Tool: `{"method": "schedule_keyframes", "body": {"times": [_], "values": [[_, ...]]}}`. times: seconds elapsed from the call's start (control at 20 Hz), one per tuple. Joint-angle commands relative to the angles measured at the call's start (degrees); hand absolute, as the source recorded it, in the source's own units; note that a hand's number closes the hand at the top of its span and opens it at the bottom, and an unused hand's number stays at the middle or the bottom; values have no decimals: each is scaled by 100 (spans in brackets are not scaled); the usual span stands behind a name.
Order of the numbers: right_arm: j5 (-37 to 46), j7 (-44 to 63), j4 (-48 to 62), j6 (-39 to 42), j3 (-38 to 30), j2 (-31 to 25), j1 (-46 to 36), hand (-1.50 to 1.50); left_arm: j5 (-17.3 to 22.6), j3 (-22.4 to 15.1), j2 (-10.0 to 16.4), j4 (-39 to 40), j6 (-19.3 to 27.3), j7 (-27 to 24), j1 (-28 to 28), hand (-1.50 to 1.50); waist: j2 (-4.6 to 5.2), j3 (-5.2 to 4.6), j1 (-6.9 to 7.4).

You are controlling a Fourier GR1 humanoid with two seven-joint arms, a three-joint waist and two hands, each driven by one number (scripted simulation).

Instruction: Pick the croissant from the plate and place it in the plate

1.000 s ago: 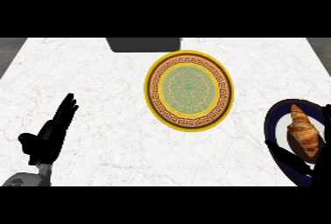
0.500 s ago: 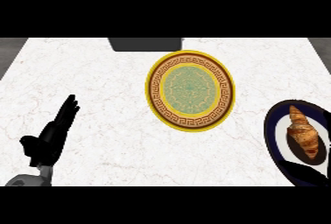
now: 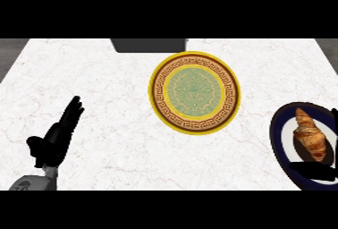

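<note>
Currently your croissant [image 3: 311, 138] lies on the dark blue plate [image 3: 275, 134] at the right side of the white marble counter [image 3: 105, 76], its narrow tip pointing far and its wider end near you. You only get part of that plate, since the view's right edge cuts it off. Across the plate's near portion, just beside the croissant's near end, a black piece of the right hand [image 3: 317, 170] reaches in from the right. Most of that hand is out of view, so you cannot tell whether it is spread or closed, nor whether it touches the pastry. A small dark sliver at the right edge, level with the croissant's far tip, may belong to the same hand, but it is too little to be sure. To the left of the blue plate and a bit farther back, apart from it, sits the yellow plate [image 3: 160, 94] with a green patterned centre and a brown key-pattern band; nothing lies on it. At the near left you see the left hand [image 3: 56, 136], flat and spread, fingers straight and aimed away from you, holding nothing, with a bit of grey forearm [image 3: 33, 182] at the lower edge. At the counter's far edge a dark grey block [image 3: 148, 44] is cut off by the top of the view.
</note>
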Motion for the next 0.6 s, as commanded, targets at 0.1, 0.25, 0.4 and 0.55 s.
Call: {"method": "schedule_keyframes", "body": {"times": [0.1,0.25,0.4,0.55], "values": [[72,241,413,757,-264,81,-362,-150,-245,73,-102,-251,-71,59,150,0,-2,6,21],[-277,-358,398,938,-710,-93,-64,-150,-22,436,100,-286,-453,314,17,0,-5,6,-7],[113,-511,788,894,-718,280,-288,-150,-338,453,-266,-97,-364,84,147,0,-2,5,-1],[520,-577,1286,635,-585,593,-408,-150,-479,449,-297,-453,-350,223,343,0,-3,6,14]]}}
